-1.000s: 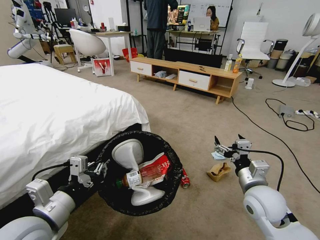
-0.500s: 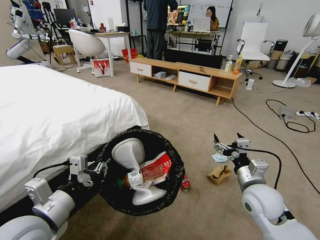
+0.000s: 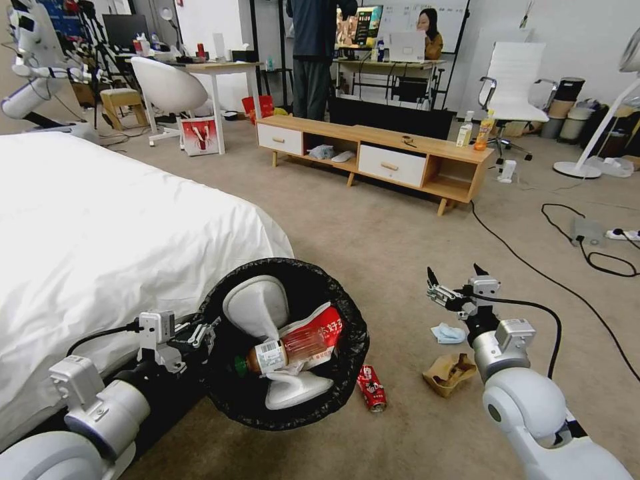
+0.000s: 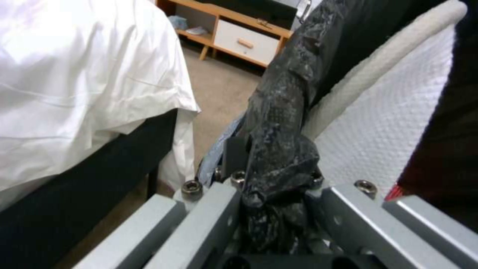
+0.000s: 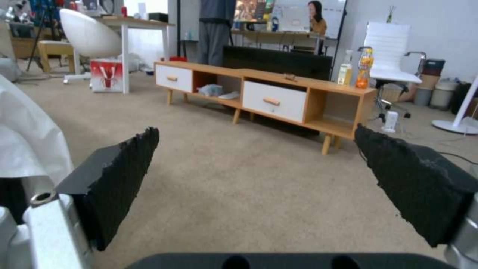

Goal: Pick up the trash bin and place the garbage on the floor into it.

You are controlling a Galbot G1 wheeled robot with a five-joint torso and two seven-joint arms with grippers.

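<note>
The trash bin (image 3: 349,319), lined with a black bag, hangs tilted at my lower left beside the bed. Inside it lie a drink bottle (image 3: 283,350), a red-and-white carton (image 3: 323,328) and white lid flaps (image 3: 256,303). My left gripper (image 3: 200,333) is shut on its rim; the left wrist view shows the bag rim (image 4: 280,164) pinched between the fingers. On the floor (image 3: 373,247) lie a crushed red can (image 3: 371,387), a light-blue face mask (image 3: 448,333) and a crumpled brown paper bag (image 3: 450,372). My right gripper (image 3: 457,283) (image 5: 264,179) hovers open above the mask, holding nothing.
A white-sheeted bed (image 3: 100,220) takes up the left side. A low wooden TV stand (image 3: 373,157) stands across the carpet ahead. Black cables (image 3: 533,267) and a power strip (image 3: 623,233) cross the floor at right. A white office chair (image 3: 510,90) stands behind.
The whole picture has shifted, so the camera has moved; the can, mask and paper bag now sit lower and nearer. Both arms and the bin keep their places relative to me.
</note>
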